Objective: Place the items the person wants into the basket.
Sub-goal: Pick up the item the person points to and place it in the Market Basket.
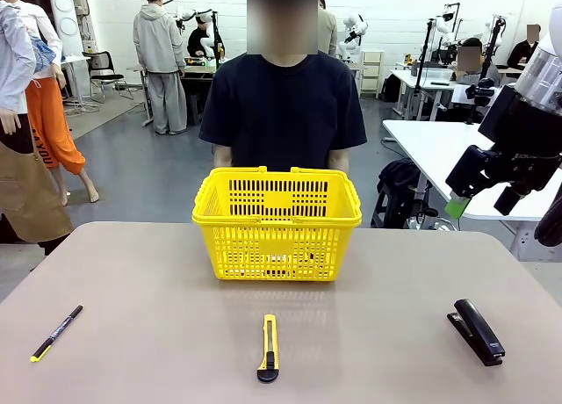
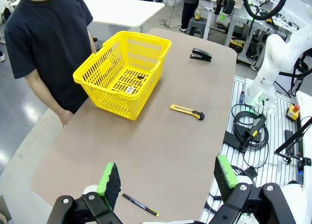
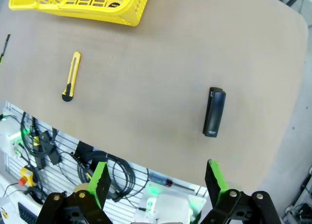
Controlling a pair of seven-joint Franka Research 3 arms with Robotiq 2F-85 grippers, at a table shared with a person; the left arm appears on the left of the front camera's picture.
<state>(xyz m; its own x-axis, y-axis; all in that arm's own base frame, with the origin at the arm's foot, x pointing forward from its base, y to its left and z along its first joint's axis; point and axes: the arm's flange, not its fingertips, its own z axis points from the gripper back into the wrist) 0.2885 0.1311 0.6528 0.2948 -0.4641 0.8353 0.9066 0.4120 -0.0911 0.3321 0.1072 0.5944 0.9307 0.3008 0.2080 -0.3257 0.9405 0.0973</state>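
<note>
Three things sit in the near row on the bench: thin black pen on the left, utility knife in the middle, black stapler on the right. The left pincer and right pincer both hang with fingers wide apart, holding nothing. Risk imo: grabbing the pen or stapler by mistake, or the flat knife skidding when fingers press down. Knife's slim, yellow with a black near end, lying lengthwise toward the yellow basket, with the person behind it.

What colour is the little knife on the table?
The knife is yellow with a black end. The front view shows it best.
</note>
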